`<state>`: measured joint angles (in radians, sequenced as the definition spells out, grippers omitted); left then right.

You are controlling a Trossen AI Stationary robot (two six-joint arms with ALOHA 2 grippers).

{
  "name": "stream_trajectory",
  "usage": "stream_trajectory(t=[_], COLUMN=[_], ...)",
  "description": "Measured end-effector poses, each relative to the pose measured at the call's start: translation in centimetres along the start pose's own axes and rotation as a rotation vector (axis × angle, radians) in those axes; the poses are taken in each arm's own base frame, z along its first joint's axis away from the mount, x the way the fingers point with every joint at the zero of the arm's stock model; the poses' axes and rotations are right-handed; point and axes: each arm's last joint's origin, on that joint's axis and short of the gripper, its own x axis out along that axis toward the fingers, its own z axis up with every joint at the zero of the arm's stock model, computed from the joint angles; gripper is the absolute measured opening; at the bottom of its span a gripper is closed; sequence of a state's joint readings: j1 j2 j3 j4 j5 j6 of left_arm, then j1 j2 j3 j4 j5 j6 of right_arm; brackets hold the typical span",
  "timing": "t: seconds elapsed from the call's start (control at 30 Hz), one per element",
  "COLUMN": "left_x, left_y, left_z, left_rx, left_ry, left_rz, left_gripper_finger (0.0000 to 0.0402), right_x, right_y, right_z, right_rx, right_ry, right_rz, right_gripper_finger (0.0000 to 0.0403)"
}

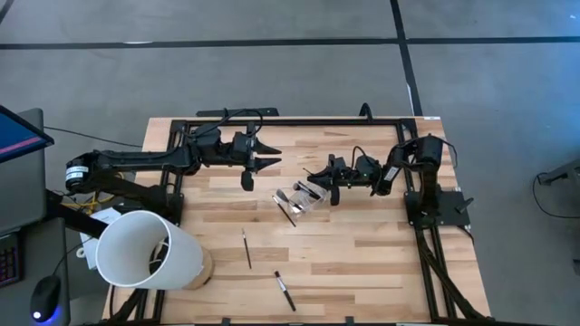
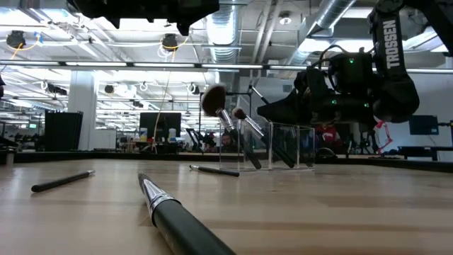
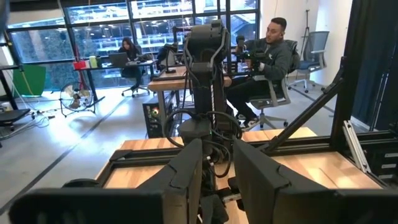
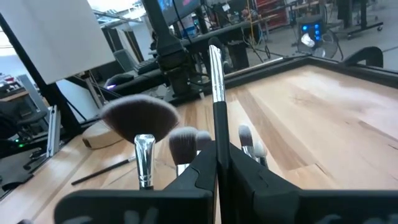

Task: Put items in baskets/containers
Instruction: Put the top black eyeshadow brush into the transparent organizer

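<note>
Our right gripper [image 4: 217, 163] is clenched on a thin, stiff, light brush [image 4: 215, 87] by its slippery handle, just above the clear box [image 1: 308, 196], our left gripper [image 1: 272, 156] open at ten o'clock.

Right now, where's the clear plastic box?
In the high view the small clear plastic box sits mid-table with brushes leaning out of it, right beside the right gripper, with the left gripper apart toward the far edge.
</note>
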<state>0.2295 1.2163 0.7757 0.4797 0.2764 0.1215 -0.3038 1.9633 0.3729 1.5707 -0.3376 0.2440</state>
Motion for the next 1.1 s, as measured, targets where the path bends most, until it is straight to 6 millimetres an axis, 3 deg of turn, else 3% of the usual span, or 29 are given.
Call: stream_trajectory(t=[0.3, 0.67, 1.1], left_x=[0.00, 0.00, 0.01], left_y=[0.00, 0.00, 0.00], left_z=[0.00, 0.00, -0.01], left_rx=[-0.007, -0.007, -0.008], left_ry=[0.000, 0.000, 0.001], left_rz=[0.000, 0.000, 0.000], left_gripper_finger=[0.0090, 0.0090, 0.0090], right_x=[0.00, -0.03, -0.08], right_y=[0.09, 0.10, 0.45], right_z=[-0.02, -0.04, 0.88], right_rx=[0.002, 0.002, -0.030], right_ry=[0.008, 0.010, -0.017], right_rz=[0.033, 0.037, 0.080], right_gripper_finger=[0.0015, 0.0063, 0.0066])
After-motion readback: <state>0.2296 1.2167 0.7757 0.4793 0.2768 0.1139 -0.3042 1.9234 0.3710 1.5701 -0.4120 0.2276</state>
